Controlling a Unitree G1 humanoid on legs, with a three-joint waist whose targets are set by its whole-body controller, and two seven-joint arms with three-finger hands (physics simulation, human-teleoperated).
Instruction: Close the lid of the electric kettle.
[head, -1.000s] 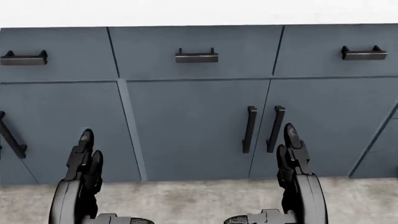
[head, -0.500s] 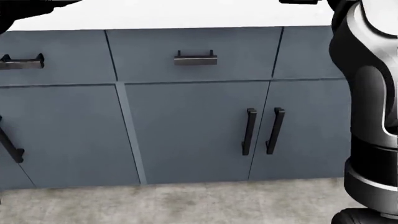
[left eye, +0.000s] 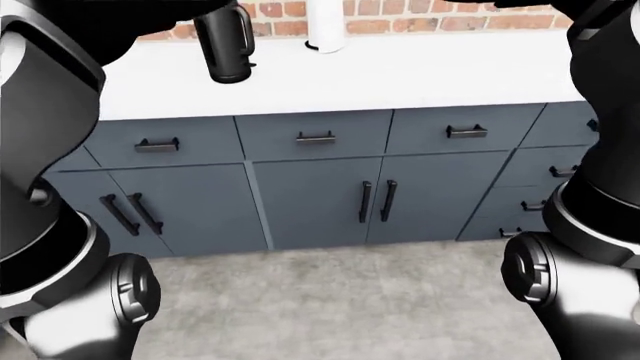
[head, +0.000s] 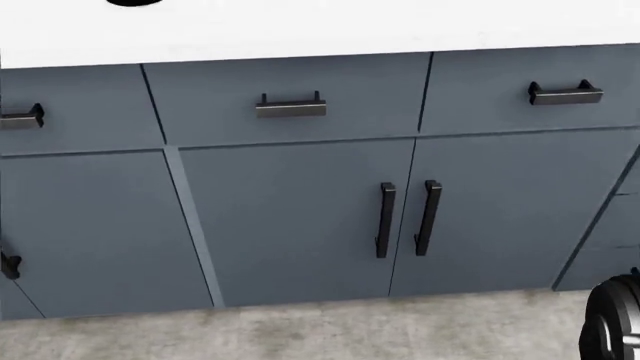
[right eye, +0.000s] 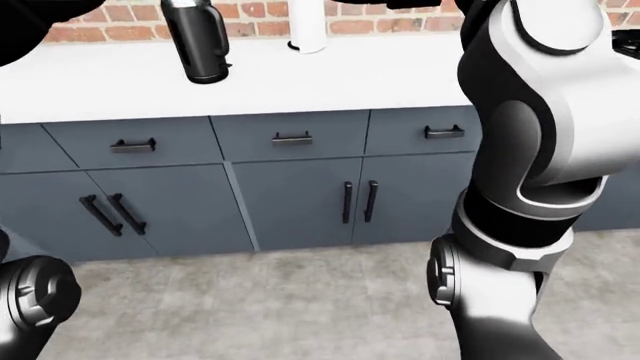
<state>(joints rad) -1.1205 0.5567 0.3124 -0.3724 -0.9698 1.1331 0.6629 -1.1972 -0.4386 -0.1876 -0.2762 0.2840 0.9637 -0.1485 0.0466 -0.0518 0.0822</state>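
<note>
The black electric kettle (left eye: 225, 45) stands on the white counter (left eye: 400, 71) at the top left of both eye views; the frame edge cuts off its top, so the lid is hidden. It also shows in the right-eye view (right eye: 197, 41). Both my arms are raised. My left arm (left eye: 40, 112) fills the left of the left-eye view and reaches up beside the kettle. My right arm (right eye: 540, 112) fills the right of the right-eye view. Only dark slivers of the hands show at the top edges, so their fingers cannot be read.
A white cylinder (left eye: 325, 26) stands on the counter to the right of the kettle, against a brick wall (left eye: 420, 22). Blue-grey drawers and cabinet doors with black handles (head: 405, 217) run below the counter. Grey floor (left eye: 330, 300) lies beneath.
Both arms rose from hanging low in the head view and left it, except for part of the right one at the lower right edge; the right arm swept up past the right side. The head view shifted slightly, moving the cabinets left and down.
</note>
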